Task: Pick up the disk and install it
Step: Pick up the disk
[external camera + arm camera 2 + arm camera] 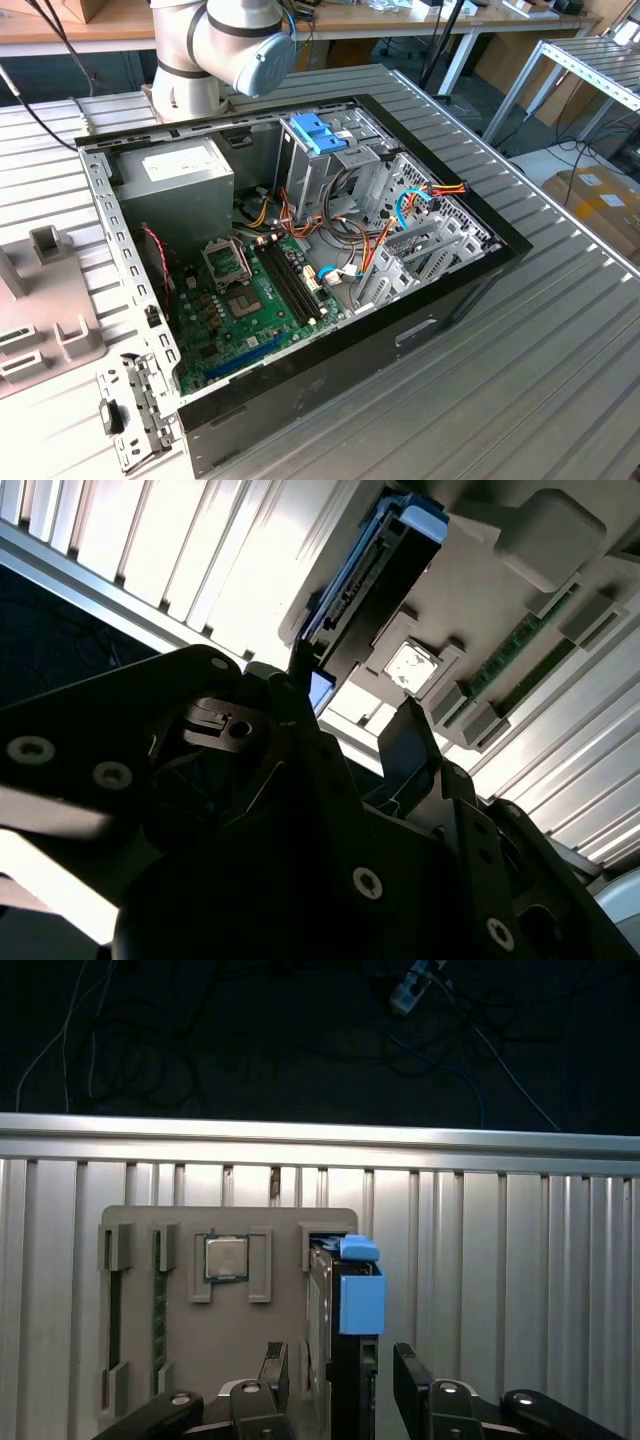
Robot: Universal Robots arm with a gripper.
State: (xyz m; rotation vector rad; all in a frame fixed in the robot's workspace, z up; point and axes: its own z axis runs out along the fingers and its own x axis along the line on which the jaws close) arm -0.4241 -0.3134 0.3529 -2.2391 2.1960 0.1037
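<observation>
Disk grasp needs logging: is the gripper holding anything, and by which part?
Nothing is held. The open gripper straddles the disk, which stands on edge, with gaps on both sides.

Ribbed metal tabletop (560,380), wooden workbench (400,20) behind, metal rack (600,70) and cardboard box (600,200) at exterior view's right

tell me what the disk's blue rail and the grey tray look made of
Rail on the disk: likely plastic, even matte light blue with moulded edges. Tray: probably plastic too, flat matte grey with moulded slots; painted metal can't be ruled out.
</observation>
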